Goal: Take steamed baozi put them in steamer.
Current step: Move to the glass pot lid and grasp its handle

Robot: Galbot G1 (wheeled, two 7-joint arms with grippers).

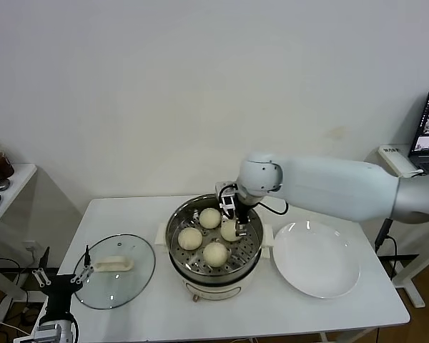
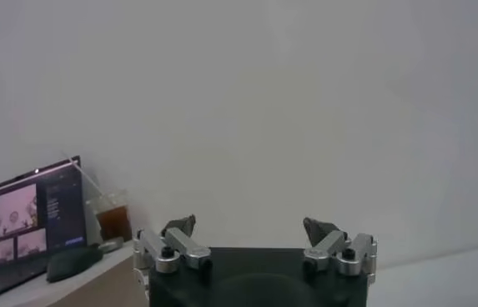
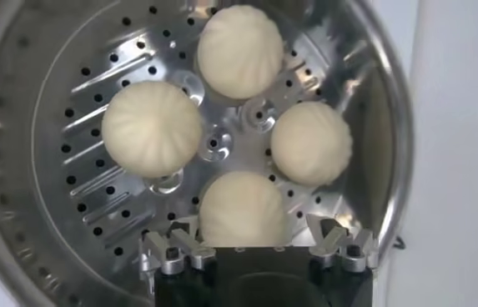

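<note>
Head view high over the steamer [image 1: 213, 239] – shared close-up from right wrist; left wrist wall-facing

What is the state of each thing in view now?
Baozi: all four on the steamer's tray.
Steamer: uncovered.
Lid: off, flat on the table.
Plate: bare.
Right gripper: open over one baozi.
Left gripper: open, parked low left.

steamer [image 1: 252, 246] tray crowded, plate [image 1: 316, 259] bare

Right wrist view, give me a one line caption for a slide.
Open right gripper poised over the steamer, where four baozi sit on the perforated tray.
</note>
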